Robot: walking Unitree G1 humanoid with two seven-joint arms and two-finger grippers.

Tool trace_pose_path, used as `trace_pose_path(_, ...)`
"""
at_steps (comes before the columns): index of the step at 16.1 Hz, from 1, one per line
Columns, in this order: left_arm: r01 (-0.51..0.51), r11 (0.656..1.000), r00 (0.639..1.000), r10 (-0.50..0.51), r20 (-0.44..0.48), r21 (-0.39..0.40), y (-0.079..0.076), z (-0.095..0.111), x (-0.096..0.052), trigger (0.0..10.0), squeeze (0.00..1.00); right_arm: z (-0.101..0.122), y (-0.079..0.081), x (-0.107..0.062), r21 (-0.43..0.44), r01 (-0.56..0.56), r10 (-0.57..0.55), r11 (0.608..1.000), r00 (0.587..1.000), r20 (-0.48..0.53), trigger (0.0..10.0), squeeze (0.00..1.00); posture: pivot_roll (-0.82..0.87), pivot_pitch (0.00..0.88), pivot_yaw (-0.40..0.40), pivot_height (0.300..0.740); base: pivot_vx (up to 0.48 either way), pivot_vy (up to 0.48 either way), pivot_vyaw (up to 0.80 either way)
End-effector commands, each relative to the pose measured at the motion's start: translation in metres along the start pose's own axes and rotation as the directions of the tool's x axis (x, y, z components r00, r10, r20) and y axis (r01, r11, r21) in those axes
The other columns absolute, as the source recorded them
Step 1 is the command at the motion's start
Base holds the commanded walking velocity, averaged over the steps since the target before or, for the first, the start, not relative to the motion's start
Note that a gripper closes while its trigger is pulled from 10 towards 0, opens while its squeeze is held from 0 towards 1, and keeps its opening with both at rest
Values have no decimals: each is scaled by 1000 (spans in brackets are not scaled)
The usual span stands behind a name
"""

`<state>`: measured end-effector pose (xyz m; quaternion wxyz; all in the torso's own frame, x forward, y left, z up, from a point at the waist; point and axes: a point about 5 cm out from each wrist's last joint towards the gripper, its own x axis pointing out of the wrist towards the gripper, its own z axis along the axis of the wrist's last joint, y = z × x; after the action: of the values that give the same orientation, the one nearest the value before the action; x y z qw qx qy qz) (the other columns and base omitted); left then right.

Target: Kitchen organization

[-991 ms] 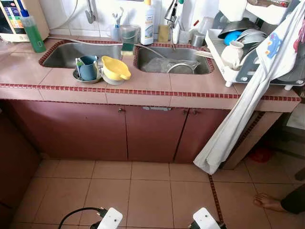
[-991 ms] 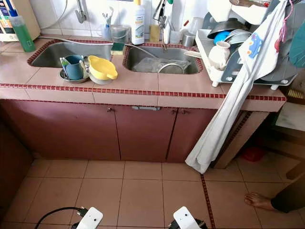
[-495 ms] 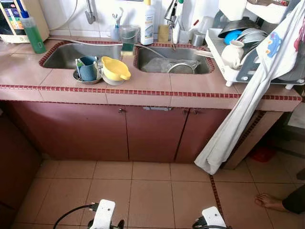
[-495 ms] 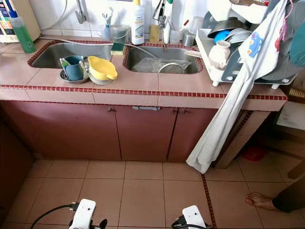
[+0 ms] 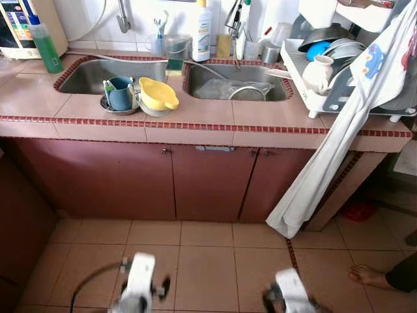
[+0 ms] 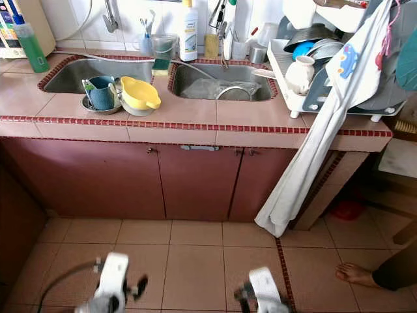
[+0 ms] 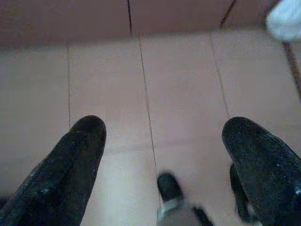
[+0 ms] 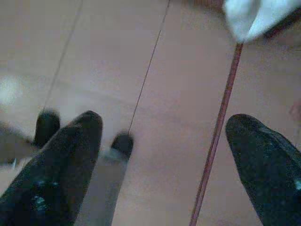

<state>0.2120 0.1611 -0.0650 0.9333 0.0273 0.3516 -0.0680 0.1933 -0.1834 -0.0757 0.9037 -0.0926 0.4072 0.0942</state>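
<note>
Dishes wait on the counter [image 5: 195, 114]: a teal mug [image 5: 121, 92] in a steel bowl and a yellow bowl [image 5: 157, 94] sit on the strip before the left sink [image 5: 104, 73], close to the counter's front edge. More crockery fills the drying rack [image 5: 339, 72] at the right end, where a white cloth [image 5: 332, 150] hangs to the floor. Left gripper [image 7: 160, 155] and right gripper [image 8: 164, 155] hang low over the tiles, fingers spread wide, holding nothing. Likely risks: snagging that cloth, or nudging the edge-side stack off the counter.

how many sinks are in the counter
2. The left sink lies behind the blue cup and yellow bowl; the right sink lies beside the dish rack.
</note>
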Motion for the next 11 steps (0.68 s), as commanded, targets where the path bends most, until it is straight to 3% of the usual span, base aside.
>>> trace_pose_path(1, -14, 1000, 998, 14, 58, -9, 5, 13, 2, 10000, 0, 18, -5, 3, 14, -1, 0, 1000, 996, 85, 10000, 0, -100, 0, -19, 740, 0, 0, 0)
trace_pose_path(5, -5, 997, 973, 22, 229, -76, 9, 47, 6, 10000, 0, 62, -10, 5, -24, 10, -3, 1000, 957, 291, 10000, 0, -107, 0, -20, 740, 0, 0, 0)
trace_pose_path(8, 24, 1000, 935, -26, 354, 12, 3, 66, 3, 10000, 0, 85, -3, 1, -27, -27, 36, 999, 895, 445, 10000, 0, -111, 3, -22, 740, 0, 0, 0)
trace_pose_path(9, 26, 999, 922, -12, 387, -30, 9, 74, 2, 10000, 0, 95, -3, -1, -28, -30, 40, 999, 873, 486, 10000, 0, -112, 7, -23, 740, 0, 0, 0)
trace_pose_path(11, 14, 1000, 886, -14, 464, 3, 16, 93, -2, 10000, 0, 117, -5, -4, -52, -20, 46, 998, 823, 567, 10000, 0, -111, 9, -23, 740, 0, 0, 0)
